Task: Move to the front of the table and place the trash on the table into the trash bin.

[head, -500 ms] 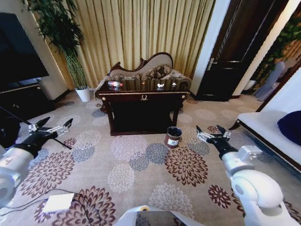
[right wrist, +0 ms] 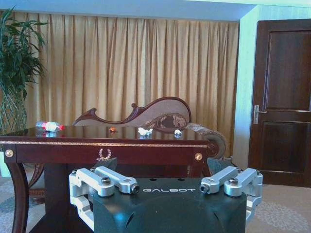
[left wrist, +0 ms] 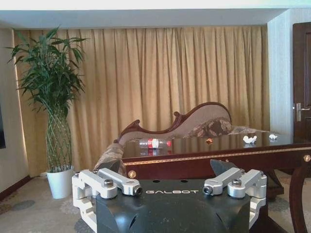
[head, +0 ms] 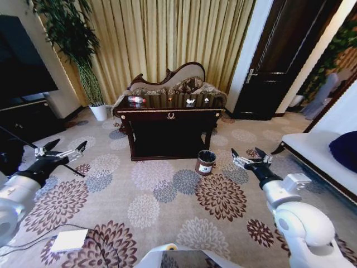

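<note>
Head view | trash bin point(head: 205, 162) upright before table point(head: 167, 109) | contents unclear

table point(head: 167, 111) — dark brown, gold trim | carpet point(head: 167, 195) — beige, floral medallions

Open carpet point(head: 167, 192) before the table point(head: 170, 116); trash bin point(head: 205, 162) near its right leg

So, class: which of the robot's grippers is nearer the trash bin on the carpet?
Right. The right gripper hovers open just beside the trash bin, on the bin's right. The left gripper, also open, is far off across the carpet near the plant side.
</note>
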Tool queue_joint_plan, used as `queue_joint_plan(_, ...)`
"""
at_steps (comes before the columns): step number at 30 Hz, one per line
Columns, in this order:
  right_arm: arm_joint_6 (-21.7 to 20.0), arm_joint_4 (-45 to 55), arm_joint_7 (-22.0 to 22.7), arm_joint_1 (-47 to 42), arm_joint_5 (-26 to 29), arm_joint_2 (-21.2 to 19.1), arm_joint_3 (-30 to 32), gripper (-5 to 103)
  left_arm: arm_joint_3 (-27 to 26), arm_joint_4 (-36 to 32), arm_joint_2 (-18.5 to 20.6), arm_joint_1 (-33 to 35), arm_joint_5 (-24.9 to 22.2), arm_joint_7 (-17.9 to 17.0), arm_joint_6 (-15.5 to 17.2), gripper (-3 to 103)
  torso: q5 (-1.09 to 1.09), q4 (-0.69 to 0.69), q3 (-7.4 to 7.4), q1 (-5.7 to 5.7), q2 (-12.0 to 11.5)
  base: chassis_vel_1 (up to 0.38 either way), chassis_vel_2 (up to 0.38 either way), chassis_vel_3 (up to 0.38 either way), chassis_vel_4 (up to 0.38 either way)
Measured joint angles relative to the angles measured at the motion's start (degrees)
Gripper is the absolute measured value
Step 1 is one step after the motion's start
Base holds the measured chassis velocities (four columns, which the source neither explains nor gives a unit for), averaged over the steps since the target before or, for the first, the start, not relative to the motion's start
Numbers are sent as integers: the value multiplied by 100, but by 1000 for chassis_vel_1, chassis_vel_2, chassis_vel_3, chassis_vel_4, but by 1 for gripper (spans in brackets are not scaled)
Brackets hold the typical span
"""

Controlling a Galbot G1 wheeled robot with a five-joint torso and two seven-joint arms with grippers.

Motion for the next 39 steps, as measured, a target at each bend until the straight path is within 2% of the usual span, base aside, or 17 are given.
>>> queue_joint_plan(15,1,-9,17,-4,-12,8,-1,100,24,6,13,-9,21,10,-15,100,-1,-1,1,2,-3,-169,178,179,-166)
queue_joint_plan(16,1,-11,19,-4,-13,7,-1,100,24,6,12,-8,22,12,-16,100,2,4,3,5,-4,-264,280,236,-272)
queue_joint_plan(17,1,-11,20,-2,-15,4,-1,100,24,5,12,-5,25,21,-18,100,5,1,4,8,-5,-238,240,236,-228)
queue_joint_plan(23,1,-11,23,-7,-16,-5,0,100,25,4,7,0,33,29,-20,100,-7,-3,-1,0,0,-258,209,240,-233)
queue_joint_plan(24,1,-13,22,-6,-16,-8,-1,100,27,1,5,2,38,30,-20,100,-1,3,0,1,-1,-152,269,189,-213)
queue_joint_plan(27,1,-19,22,-6,-16,-11,-6,100,27,-12,2,11,40,33,-23,100,5,4,0,0,-1,-176,257,194,-233)
queue_joint_plan(30,1,-28,19,-7,-16,-13,-10,100,29,-13,-3,17,47,36,-25,100,-2,-2,0,0,-1,-242,211,215,-218)
queue_joint_plan(39,1,-62,-3,18,-18,5,-37,100,73,-14,-4,15,93,43,-41,100,0,1,1,1,-2,-247,229,252,-242)
